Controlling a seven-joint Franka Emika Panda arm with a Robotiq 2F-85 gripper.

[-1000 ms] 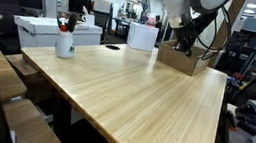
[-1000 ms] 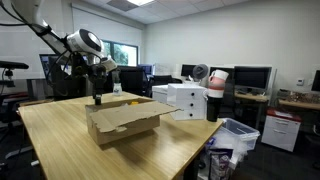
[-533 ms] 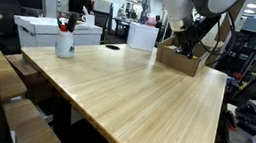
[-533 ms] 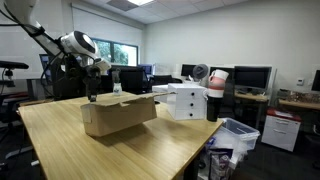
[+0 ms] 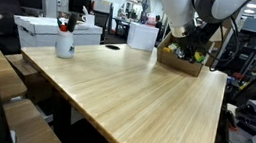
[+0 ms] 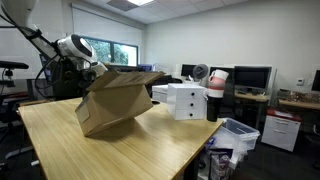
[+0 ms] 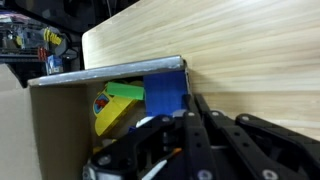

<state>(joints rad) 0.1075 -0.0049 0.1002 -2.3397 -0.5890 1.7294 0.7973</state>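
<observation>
I'm working in what looks like an open-plan office. There's a long wooden desk (image 5: pixel 135 93) with a mug of pens (image 5: pixel 64 42) on it. Computer monitors (image 6: pixel 252 76) sit on the workstations behind, with swivel chairs (image 6: pixel 130 80), white cartons (image 6: pixel 186 100), a waste bin (image 6: pixel 238 135) and panel lights (image 6: pixel 125 5) overhead.

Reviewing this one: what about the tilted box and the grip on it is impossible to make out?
Grip: in both exterior views the cardboard box covers the gripper; only the wrist view shows that it is shut.
Box contents: wrist view, yellow, green and blue shapes, blurred, partly behind the gripper.
White cup: exterior view, what stands in it is too small.
</observation>
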